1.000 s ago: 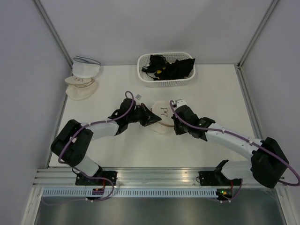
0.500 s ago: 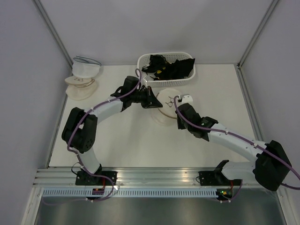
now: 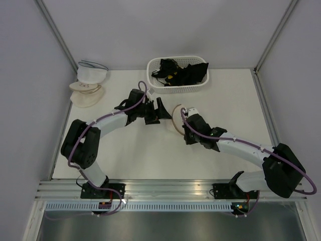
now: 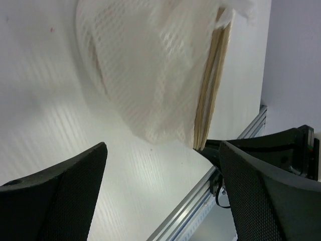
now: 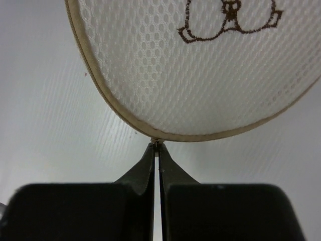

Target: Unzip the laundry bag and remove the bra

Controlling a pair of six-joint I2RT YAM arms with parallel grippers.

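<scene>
The white table (image 3: pixel 125 155) carries both arms bent inward toward its middle. The left arm (image 3: pixel 108 120) has drawn back from the far side, where it reached close to the basket half a second ago; the right arm (image 3: pixel 241 148) has pulled its wrist nearer to the bases. At the far edge stands the white basket (image 3: pixel 176 89) of black garments (image 3: pixel 185 73), and the stacked dome pouches (image 3: pixel 88 85) sit at the far left, both as before.

The laundry bag (image 3: pixel 176 116) is at the table's centre, between the two grippers. Half a second ago it showed as a broad disc; now it looks narrow from above, tipped up on its edge. The left wrist view shows its mesh dome (image 4: pixel 145 75) and tan rim hoop (image 4: pixel 210 95) standing nearly upright.

The left gripper (image 4: pixel 163 150) has its jaws wide apart, just beside the bag and not touching it. The right gripper (image 5: pixel 156 150) has its jaws pressed together on the small zip pull (image 5: pixel 156 143) at the rim.
</scene>
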